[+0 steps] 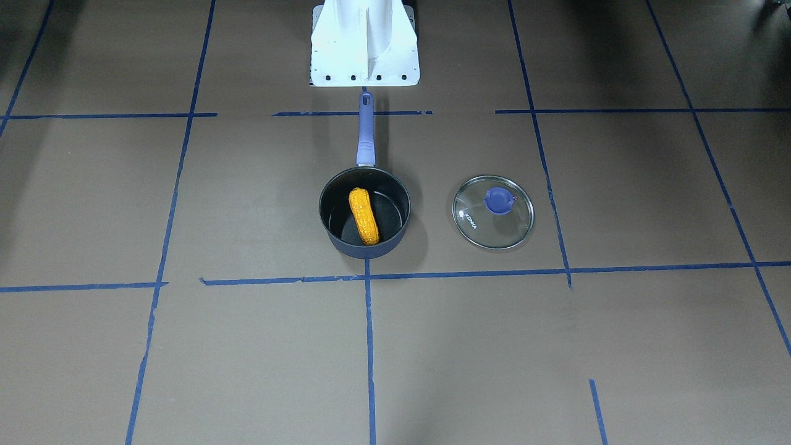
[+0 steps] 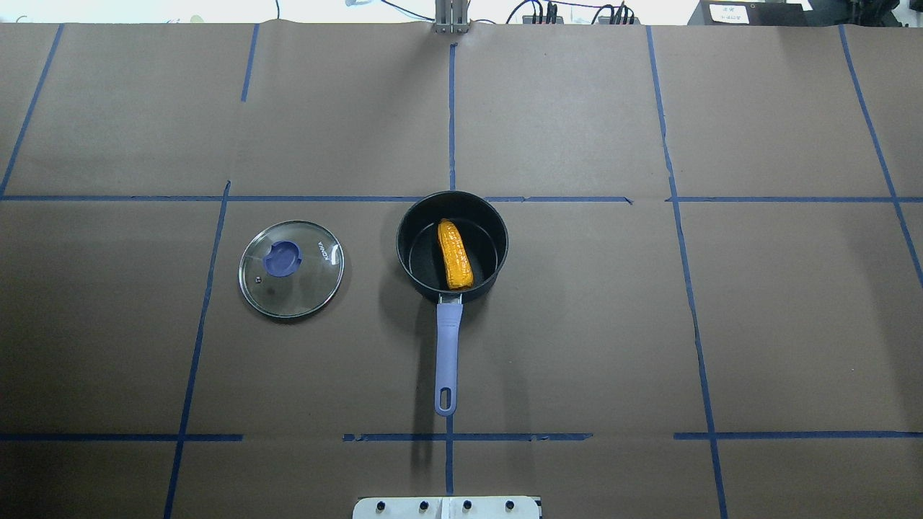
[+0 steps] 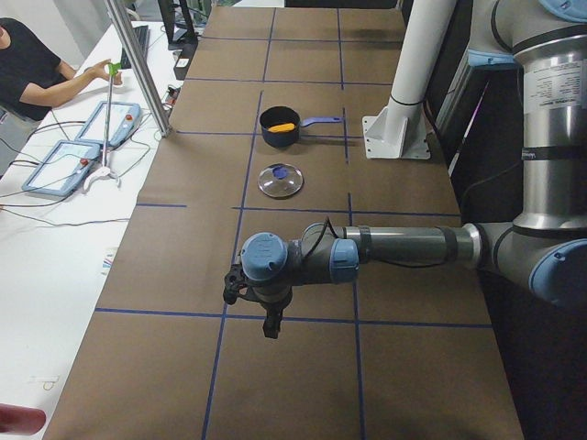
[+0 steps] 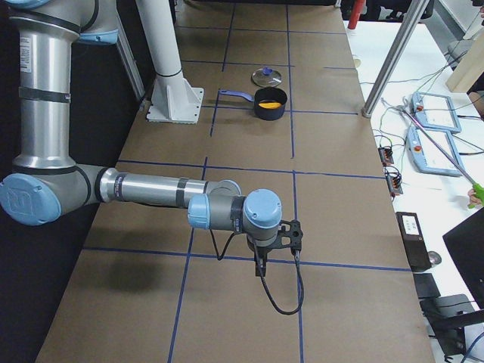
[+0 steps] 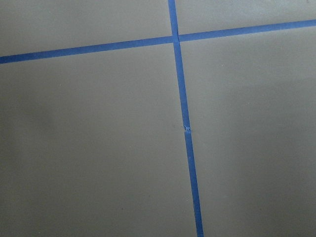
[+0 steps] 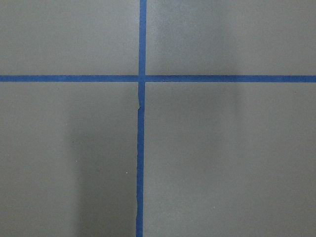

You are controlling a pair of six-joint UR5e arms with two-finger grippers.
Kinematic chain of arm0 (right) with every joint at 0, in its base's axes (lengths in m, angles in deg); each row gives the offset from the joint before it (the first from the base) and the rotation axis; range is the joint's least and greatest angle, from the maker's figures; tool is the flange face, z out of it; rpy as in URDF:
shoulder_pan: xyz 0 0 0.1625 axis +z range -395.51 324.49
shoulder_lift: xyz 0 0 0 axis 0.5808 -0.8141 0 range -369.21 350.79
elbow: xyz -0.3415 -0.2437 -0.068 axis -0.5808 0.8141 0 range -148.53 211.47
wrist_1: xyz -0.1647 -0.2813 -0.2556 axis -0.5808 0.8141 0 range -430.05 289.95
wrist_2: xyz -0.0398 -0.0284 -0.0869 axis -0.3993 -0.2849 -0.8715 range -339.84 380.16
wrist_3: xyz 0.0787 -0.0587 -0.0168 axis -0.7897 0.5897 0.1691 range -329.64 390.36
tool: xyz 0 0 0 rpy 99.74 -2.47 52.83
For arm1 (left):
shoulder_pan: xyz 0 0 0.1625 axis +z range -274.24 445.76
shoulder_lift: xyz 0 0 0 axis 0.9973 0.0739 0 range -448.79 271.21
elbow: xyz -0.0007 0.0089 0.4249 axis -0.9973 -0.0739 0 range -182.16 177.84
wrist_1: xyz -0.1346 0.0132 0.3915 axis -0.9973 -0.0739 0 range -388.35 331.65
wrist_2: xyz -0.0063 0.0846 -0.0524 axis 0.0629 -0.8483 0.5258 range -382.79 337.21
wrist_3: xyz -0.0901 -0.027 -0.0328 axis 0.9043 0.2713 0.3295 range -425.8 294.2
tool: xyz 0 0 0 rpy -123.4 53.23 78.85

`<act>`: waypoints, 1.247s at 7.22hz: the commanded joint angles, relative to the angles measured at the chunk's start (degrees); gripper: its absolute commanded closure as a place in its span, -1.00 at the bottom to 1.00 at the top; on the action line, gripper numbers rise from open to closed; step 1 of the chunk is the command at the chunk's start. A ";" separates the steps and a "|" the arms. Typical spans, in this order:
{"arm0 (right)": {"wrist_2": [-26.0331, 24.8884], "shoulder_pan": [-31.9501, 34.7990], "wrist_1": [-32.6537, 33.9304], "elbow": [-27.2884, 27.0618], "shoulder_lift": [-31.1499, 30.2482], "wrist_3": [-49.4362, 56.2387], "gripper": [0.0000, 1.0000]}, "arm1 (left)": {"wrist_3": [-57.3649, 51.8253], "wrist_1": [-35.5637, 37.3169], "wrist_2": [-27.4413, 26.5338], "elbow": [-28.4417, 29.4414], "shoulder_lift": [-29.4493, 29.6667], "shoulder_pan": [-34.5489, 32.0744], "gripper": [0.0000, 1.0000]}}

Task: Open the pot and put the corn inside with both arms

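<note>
Exterior front-facing view: the pot point(image 1: 361, 250) sits at frame centre, uncovered, its handle point(image 1: 366, 133) pointing up toward the white robot base point(image 1: 364, 43). The corn point(image 1: 363, 216) lies inside on the black bottom, roughly in line with the handle. The lid point(image 1: 494, 225) lies flat on the table point(image 1: 185, 198) right of the pot, clear of it. By this the task looks complete. The remaining risk is an arm passing through the middle and catching the long handle, which would spin the light pot or tip the corn out.

Overhead exterior view: the pot is at centre with its handle pointing down and the lid left of it. Only the corn is in the pot. No arm shows. The glass lid would likely skid on the paper if clipped.

Exterior left view: the left gripper point(image 3: 237, 291) hangs at lower centre, well apart from the pot and lid at upper centre. I cannot tell how its jaws stand. An operator point(image 3: 32, 69) sits at upper left.

Exterior right view: the right gripper point(image 4: 292, 236) hangs at lower centre, far from the pot near the top, jaws likewise impossible to judge. A cable point(image 4: 286, 301) loops beneath it and could drag across the table.

Left and right wrist-mounted views: only brown paper and crossing blue tape point(image 5: 181, 98), no fingers in frame.
</note>
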 commanded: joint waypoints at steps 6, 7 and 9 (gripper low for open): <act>0.00 0.00 -0.03 -0.08 0.56 0.00 -0.99 | 6.53 -0.18 0.09 0.00 1.15 0.00 -1.00; 0.00 0.00 -0.03 -0.08 0.56 0.00 -0.99 | 6.53 -0.18 0.00 0.00 1.15 0.00 -1.00; 0.09 0.00 -0.03 -0.08 0.56 0.09 -0.99 | 6.53 -0.18 0.09 0.00 1.15 -0.09 -1.00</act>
